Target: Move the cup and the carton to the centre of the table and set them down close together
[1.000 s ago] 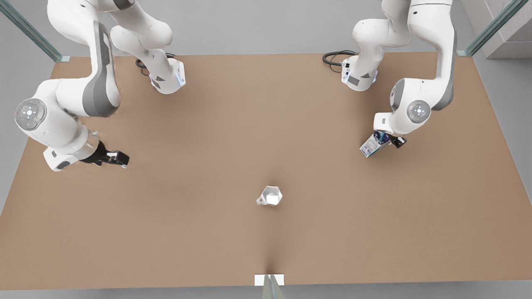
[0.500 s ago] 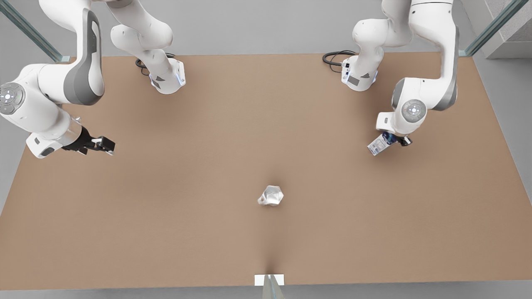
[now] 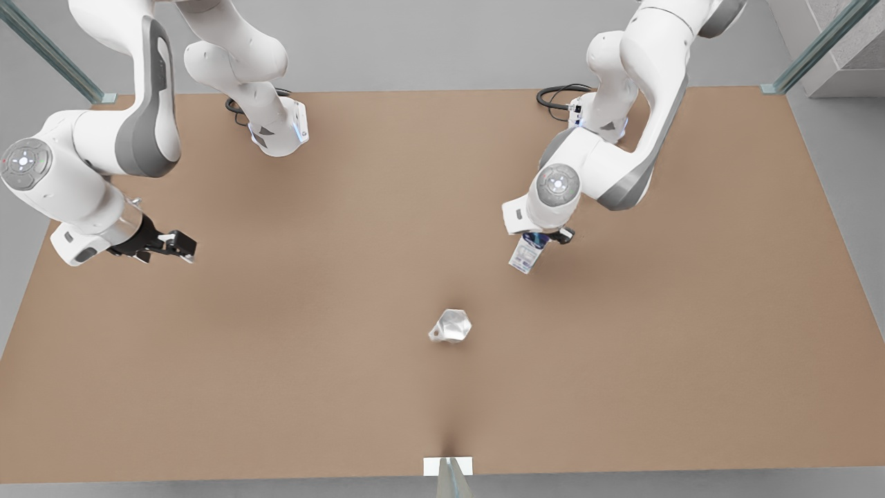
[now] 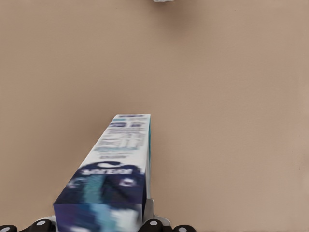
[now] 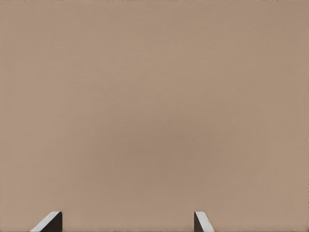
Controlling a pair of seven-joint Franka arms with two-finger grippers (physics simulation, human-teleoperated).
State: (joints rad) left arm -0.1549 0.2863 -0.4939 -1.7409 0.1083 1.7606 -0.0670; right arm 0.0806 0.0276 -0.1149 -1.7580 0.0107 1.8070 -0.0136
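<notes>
Front view: left gripper (image 3: 546, 238) clamped on carton (image 3: 523, 254), swung in from the view's right edge, now near cup (image 3: 450, 325) mid-table (image 3: 311, 387). Still needs carrying closer, then lowering beside it, probably. Right gripper (image 3: 181, 245) parked at the view's left, fingers wide apart, empty.

Cup (image 3: 450, 325) on table (image 3: 276, 360); carton (image 3: 525, 254) aloft

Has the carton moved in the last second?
Yes. The carton, held by the left gripper, has moved toward the front view's left, closer to the cup.
</notes>
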